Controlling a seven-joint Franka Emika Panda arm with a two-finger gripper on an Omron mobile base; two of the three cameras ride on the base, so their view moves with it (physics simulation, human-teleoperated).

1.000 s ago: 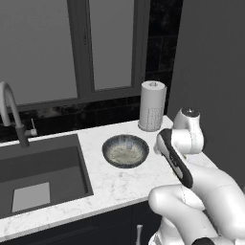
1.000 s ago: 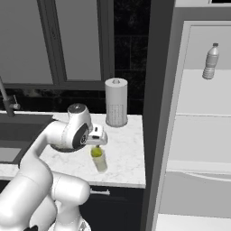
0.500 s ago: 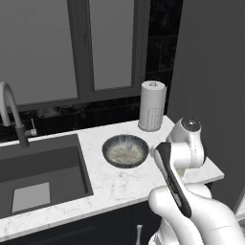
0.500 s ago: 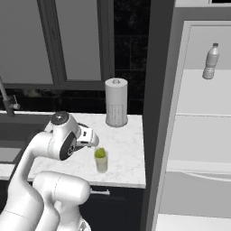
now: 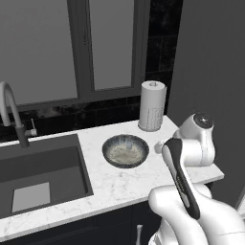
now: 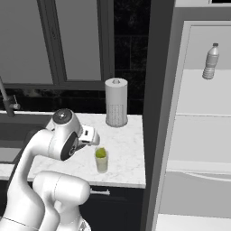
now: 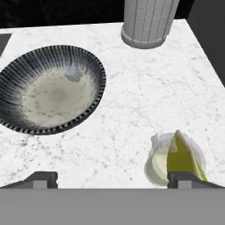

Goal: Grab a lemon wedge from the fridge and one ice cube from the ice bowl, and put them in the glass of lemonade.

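fridge: standing open at the right of the counter, shelves showing; wedge source, looks finished with.
ice bowl: sitting on the marble near the paper-towel roll, one pale cube lying near its far side; probably next target.
glass of lemonade: standing apart from the bowl, near the counter's front edge.
lemon wedge: resting in the glass, tip poking above the rim.
gripper: hanging above the counter, jaws spread wide, carrying nothing.
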